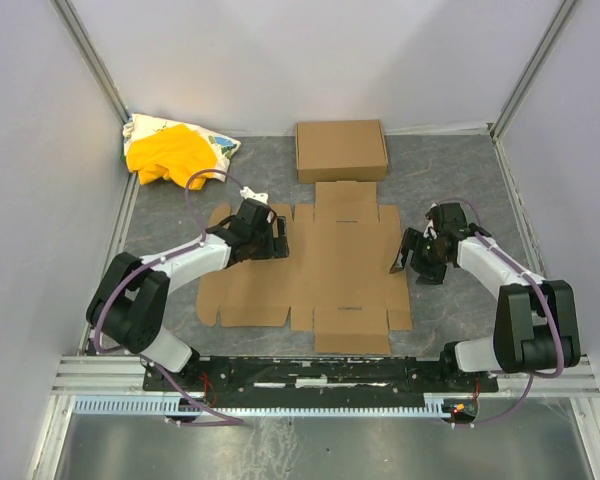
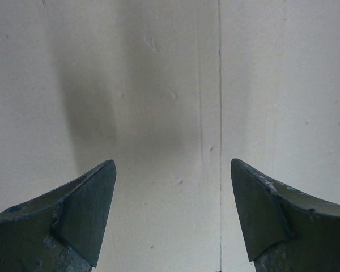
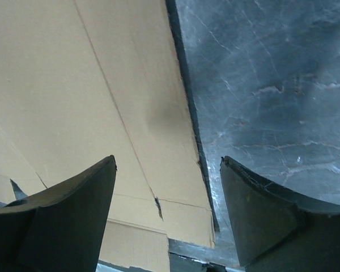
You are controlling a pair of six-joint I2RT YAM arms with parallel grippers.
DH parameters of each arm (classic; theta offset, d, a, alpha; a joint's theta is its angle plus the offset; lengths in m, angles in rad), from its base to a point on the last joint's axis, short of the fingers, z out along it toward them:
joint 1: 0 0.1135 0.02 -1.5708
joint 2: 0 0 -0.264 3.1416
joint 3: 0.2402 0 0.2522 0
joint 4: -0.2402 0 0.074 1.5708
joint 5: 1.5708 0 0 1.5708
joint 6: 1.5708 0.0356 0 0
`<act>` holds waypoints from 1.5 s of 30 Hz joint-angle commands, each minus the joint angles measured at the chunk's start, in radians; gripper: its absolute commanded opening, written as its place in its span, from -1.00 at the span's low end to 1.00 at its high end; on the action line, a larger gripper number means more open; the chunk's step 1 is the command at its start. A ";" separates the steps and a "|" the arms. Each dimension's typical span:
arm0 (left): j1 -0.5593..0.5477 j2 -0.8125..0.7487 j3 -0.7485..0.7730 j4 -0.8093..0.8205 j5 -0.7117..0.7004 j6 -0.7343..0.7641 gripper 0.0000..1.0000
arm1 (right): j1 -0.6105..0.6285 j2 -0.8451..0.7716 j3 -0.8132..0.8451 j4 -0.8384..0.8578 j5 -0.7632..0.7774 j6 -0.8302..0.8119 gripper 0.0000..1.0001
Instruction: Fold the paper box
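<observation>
jaws spread, paper box (image 1: pixel 340 270) flat

Paper box (image 1: pixel 320 270): brown cardboard, matt, smooth, scored creases. Second carton (image 1: pixel 341 150): same matt cardboard. Tabletop (image 3: pixel 272 85): dark grey, stone-veined, faint sheen. Cloth bundle (image 1: pixel 170 152): yellow fabric, soft, crumpled. Fingers (image 2: pixel 85 209) of left tool (image 2: pixel 173 175): dark, matt, scuffed edges.

The left gripper (image 2: pixel 172 170) is standing wide open over the paper box (image 2: pixel 130 68), whose straight crease (image 2: pixel 220 85) is running near to far
</observation>
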 commanded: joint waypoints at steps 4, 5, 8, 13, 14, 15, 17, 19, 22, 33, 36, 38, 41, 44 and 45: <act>-0.012 0.066 0.021 0.017 0.007 -0.042 0.77 | 0.004 0.037 -0.016 0.089 -0.075 -0.039 0.60; -0.016 0.079 0.024 0.015 0.003 -0.043 0.77 | 0.004 0.038 -0.019 0.089 -0.069 -0.039 0.59; -0.027 0.120 0.042 0.003 -0.004 -0.040 0.77 | 0.008 0.037 -0.030 0.096 -0.047 -0.035 0.59; -0.042 0.165 0.059 -0.005 -0.007 -0.037 0.77 | 0.025 0.050 -0.049 0.114 -0.056 -0.036 0.56; -0.044 0.170 0.063 -0.006 -0.006 -0.038 0.77 | 0.035 0.054 -0.052 0.120 -0.063 -0.040 0.54; -0.046 0.177 0.066 -0.009 -0.007 -0.038 0.77 | 0.051 0.058 -0.050 0.119 -0.066 -0.043 0.52; -0.051 0.189 0.073 -0.017 -0.009 -0.037 0.77 | 0.074 0.054 -0.049 0.122 -0.071 -0.042 0.50; -0.053 0.199 0.077 -0.021 -0.009 -0.037 0.77 | 0.091 0.040 -0.047 0.124 -0.068 -0.031 0.48; -0.058 0.202 0.080 -0.025 -0.009 -0.037 0.77 | 0.114 0.004 -0.034 0.114 -0.060 -0.008 0.45; -0.082 0.207 0.093 -0.036 -0.008 -0.032 0.77 | 0.188 -0.113 0.073 0.028 -0.010 0.037 0.39; -0.088 0.210 0.096 -0.038 -0.008 -0.027 0.77 | 0.203 -0.094 0.087 0.038 -0.005 0.046 0.38; -0.092 0.211 0.101 -0.044 -0.009 -0.025 0.77 | 0.212 -0.068 0.090 0.050 -0.002 0.052 0.37; -0.097 0.210 0.107 -0.050 -0.012 -0.022 0.78 | 0.229 -0.014 0.092 0.063 0.027 0.055 0.36; -0.102 0.209 0.108 -0.051 -0.015 -0.019 0.78 | 0.244 0.033 0.094 0.064 0.070 0.053 0.30; -0.103 0.209 0.108 -0.053 -0.016 -0.019 0.78 | 0.250 0.044 0.097 0.060 0.092 0.052 0.29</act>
